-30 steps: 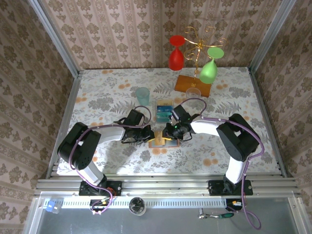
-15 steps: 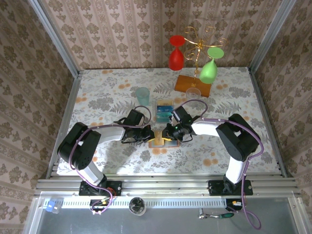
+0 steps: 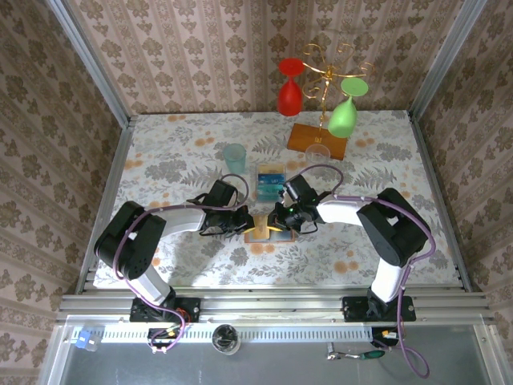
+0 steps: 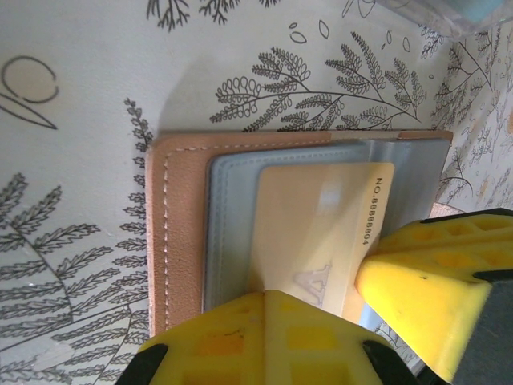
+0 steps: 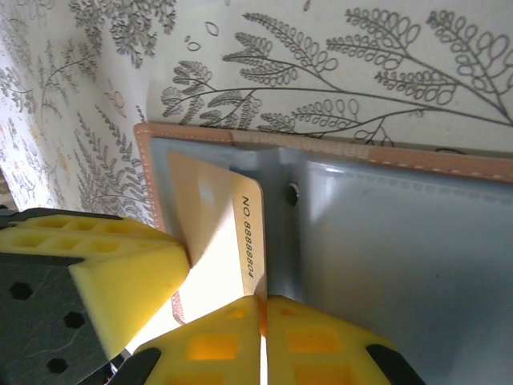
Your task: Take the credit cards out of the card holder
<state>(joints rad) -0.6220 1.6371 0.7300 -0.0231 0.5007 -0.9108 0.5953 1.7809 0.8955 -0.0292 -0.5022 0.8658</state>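
Right gripper (image 5: 263, 311) is closed, pinching the corner of a tan card (image 5: 210, 210) at the grey pocket of the open wallet (image 5: 401, 241); left gripper (image 4: 260, 325), closed, rests on the wallet's left part; wallet lies flat on the flowered table (image 3: 184, 152); blue cards (image 3: 270, 183) lie just behind it

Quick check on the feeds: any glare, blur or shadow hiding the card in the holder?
Left wrist: tan card sharp, number legible, soft glare patch mid-card, yellow fingers slightly blurred up close. Right wrist: number legible, bright washout on the card beside the pads. Top external: even light, card holder tiny and partly hidden.
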